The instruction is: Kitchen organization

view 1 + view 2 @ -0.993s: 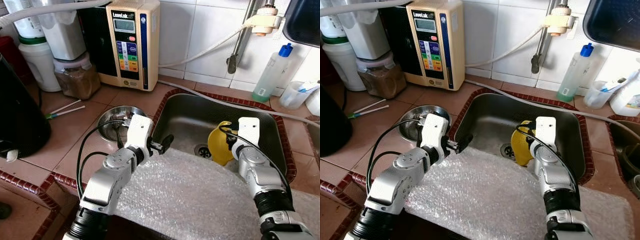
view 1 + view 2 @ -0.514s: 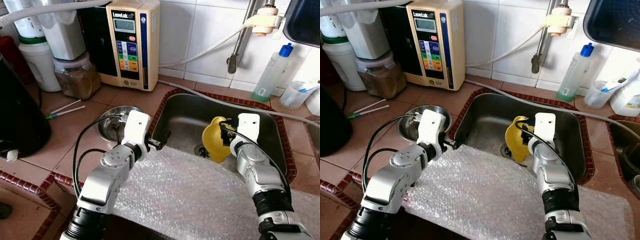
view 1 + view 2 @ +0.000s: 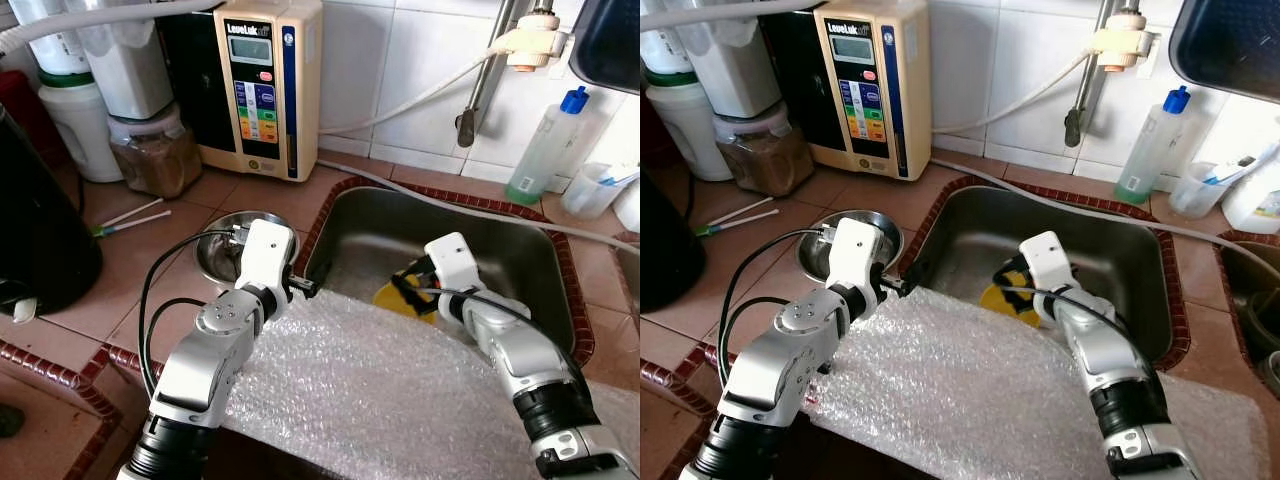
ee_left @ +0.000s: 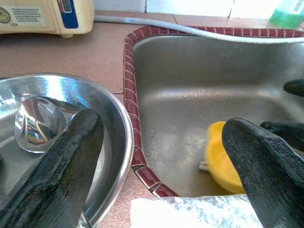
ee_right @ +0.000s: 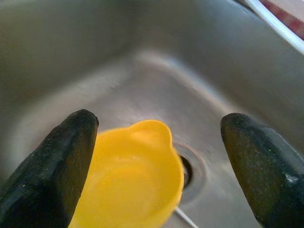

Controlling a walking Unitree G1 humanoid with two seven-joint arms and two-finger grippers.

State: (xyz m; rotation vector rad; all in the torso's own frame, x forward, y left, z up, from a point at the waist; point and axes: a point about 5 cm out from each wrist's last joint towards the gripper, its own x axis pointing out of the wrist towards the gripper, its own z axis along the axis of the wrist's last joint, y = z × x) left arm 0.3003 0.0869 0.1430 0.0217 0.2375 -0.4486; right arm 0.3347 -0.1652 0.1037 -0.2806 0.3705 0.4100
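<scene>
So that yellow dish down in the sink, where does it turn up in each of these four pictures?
Left eye view: the yellow dish lies on the sink floor, just left of the right hand.
Right eye view: same spot, low in the sink.
Left wrist view: beside the far finger.
Right wrist view: between the two open fingers.
Shared landmark: the steel sink.

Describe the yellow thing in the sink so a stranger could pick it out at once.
Start at the steel sink set into the terracotta tile counter, below the wall tap. On its floor, next to the drain, lies a yellow plastic dish with a small pouring lip, in front of the right gripper. It is the one bright yellow item there; the metal bowl sits on the counter outside the sink.
</scene>
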